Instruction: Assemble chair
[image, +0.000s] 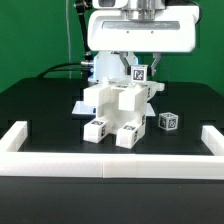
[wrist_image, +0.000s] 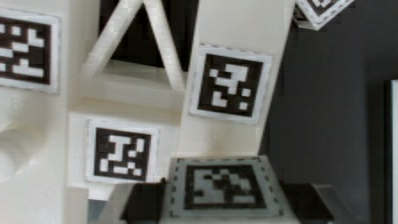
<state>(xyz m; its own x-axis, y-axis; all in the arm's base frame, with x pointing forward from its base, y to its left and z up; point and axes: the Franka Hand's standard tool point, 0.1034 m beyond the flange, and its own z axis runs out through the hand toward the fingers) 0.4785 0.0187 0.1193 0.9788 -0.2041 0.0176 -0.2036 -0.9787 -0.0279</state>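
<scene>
The partly built white chair (image: 113, 106) stands mid-table, blocky pieces with black-and-white tags stacked and leaning together. My gripper (image: 138, 78) comes down from above onto its upper right side. It is shut on a white tagged chair part (image: 139, 72) that sticks up from the stack. In the wrist view this part (wrist_image: 221, 186) sits between my dark fingers (wrist_image: 150, 202), tag facing the camera. Beyond it lie other chair pieces, a tagged bar (wrist_image: 228, 82) and a tagged block (wrist_image: 119, 152). Whether the held part is joined to the rest is hidden.
A small loose tagged white cube-like piece (image: 168, 121) lies on the black table at the exterior view's right of the chair. A low white border rail (image: 110, 164) runs along the front and up both sides. Green backdrop behind.
</scene>
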